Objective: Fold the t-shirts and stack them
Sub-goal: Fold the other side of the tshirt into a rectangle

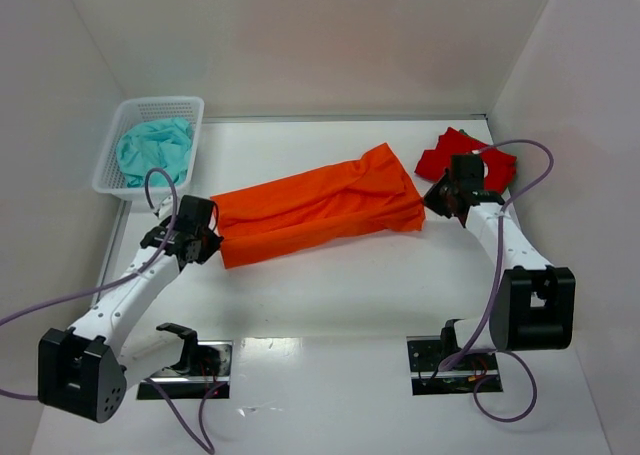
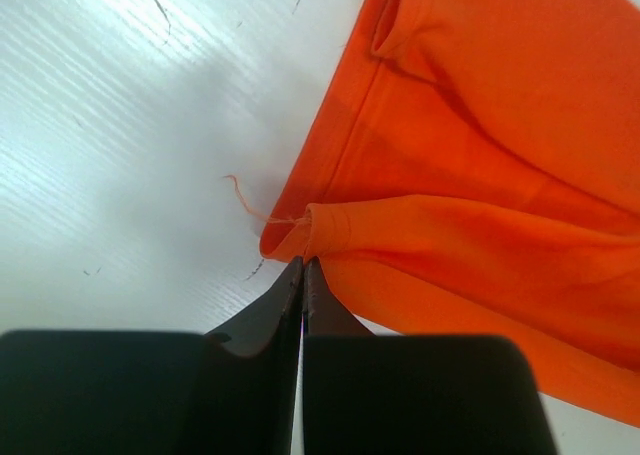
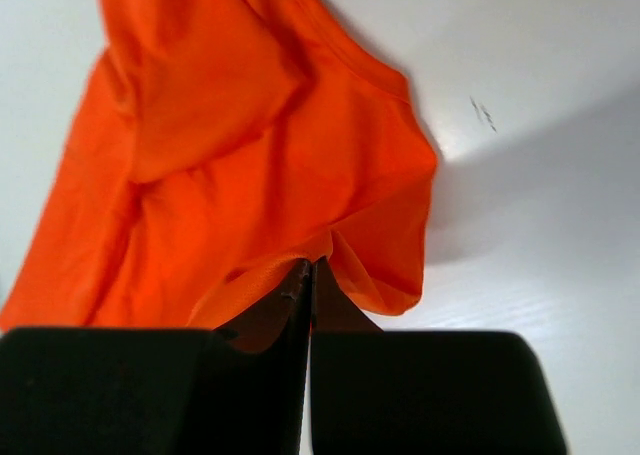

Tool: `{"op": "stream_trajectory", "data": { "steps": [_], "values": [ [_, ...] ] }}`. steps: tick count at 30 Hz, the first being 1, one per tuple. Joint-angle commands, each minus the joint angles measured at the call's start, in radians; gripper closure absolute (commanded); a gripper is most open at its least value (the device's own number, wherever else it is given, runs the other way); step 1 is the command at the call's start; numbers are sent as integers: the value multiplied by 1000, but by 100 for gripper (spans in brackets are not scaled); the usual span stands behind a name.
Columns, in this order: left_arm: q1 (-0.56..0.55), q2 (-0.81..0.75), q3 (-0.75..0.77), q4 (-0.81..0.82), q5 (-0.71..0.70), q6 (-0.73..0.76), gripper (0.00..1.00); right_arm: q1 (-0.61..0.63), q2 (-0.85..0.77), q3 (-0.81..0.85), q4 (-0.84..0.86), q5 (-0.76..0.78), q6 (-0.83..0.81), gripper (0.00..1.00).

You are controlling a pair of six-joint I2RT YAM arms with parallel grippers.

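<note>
An orange t-shirt (image 1: 315, 207) lies folded into a long band across the middle of the table, running from lower left to upper right. My left gripper (image 1: 207, 237) is shut on its left end; the left wrist view shows the cloth corner (image 2: 300, 227) pinched at the tips of my left gripper (image 2: 303, 265). At the shirt's right end, my right gripper (image 1: 436, 197) is also shut, and the right wrist view shows my right gripper (image 3: 310, 267) pinching a fold of the orange t-shirt (image 3: 240, 175). A red t-shirt (image 1: 462, 155) lies folded at the back right, behind the right gripper.
A white mesh basket (image 1: 190, 110) at the back left holds a teal cloth (image 1: 152, 147). White walls close in the table at the back and both sides. Purple cables loop from both arms. A loose orange thread (image 2: 240, 195) trails from the shirt corner.
</note>
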Motion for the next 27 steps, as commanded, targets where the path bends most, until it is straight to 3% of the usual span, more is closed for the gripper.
{"op": "stream_trajectory", "data": {
  "steps": [1,10,18,27],
  "values": [
    [-1,31,-15,-20,5,36,100,-9,-48,-3,-42,73,-7,100],
    [-1,202,37,30,-42,52,100,-9,92,77,10,93,-25,100],
    [-1,358,88,54,-86,42,100,-9,320,232,64,53,-35,100],
    [21,489,172,114,-104,66,100,0,445,305,144,-8,-53,98]
  ]
}}
